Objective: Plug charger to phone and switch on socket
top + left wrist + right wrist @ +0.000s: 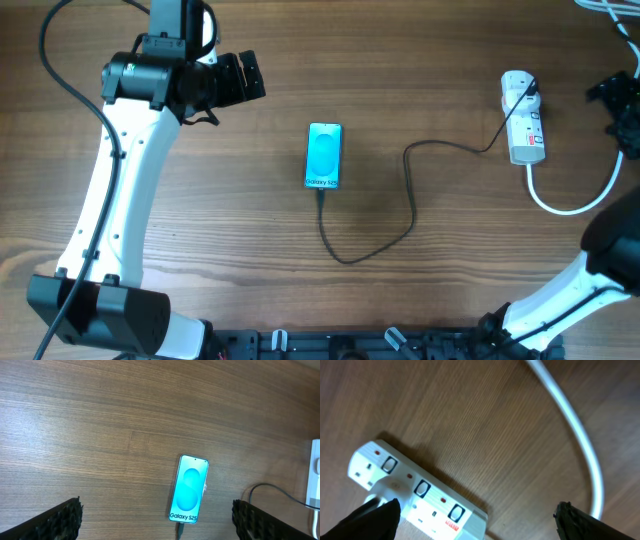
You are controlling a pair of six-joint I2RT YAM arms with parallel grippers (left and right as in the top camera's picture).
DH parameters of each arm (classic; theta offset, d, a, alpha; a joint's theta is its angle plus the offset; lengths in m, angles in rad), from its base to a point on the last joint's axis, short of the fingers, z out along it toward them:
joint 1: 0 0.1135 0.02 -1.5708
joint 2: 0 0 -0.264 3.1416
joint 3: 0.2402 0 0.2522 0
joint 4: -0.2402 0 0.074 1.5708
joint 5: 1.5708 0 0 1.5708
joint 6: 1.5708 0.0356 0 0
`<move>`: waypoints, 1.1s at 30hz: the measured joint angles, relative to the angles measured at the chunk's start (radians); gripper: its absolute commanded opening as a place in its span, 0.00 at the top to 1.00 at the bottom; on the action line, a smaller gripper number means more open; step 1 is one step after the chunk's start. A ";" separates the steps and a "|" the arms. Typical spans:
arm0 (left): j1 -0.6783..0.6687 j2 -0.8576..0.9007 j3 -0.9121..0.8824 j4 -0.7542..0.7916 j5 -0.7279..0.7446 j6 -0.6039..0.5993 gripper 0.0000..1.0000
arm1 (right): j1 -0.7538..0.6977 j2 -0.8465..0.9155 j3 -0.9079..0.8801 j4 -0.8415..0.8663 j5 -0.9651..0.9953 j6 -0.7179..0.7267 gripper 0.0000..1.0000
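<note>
The phone (pixel 324 155) lies flat mid-table, cyan screen up; it also shows in the left wrist view (pixel 189 489). The black charger cable (pixel 410 210) runs from the phone's near short edge, loops right and up to the white socket strip (pixel 523 118). Its connector tip (pixel 180 529) sits at the phone's bottom edge. The socket strip (pixel 420 492) shows red-marked switches in the right wrist view. My left gripper (pixel 240 78) is open and empty, raised to the left of the phone. My right gripper (pixel 617 105) is open and empty, raised to the right of the socket.
The socket's thick white cord (pixel 570 205) curves from the strip's near end toward the right edge; it also crosses the right wrist view (pixel 580 440). Bare wooden table (pixel 200 220) surrounds the phone.
</note>
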 measured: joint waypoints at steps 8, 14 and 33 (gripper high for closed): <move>0.000 0.000 0.000 0.000 0.000 0.000 0.00 | 0.029 0.114 0.000 0.017 -0.043 0.000 0.00; 0.000 0.000 0.000 0.000 0.000 0.000 0.00 | 0.061 0.146 0.000 0.020 -0.062 0.002 0.00; 0.000 0.000 0.000 0.000 0.000 0.000 0.00 | 0.061 0.233 0.002 0.045 -0.078 -0.003 0.00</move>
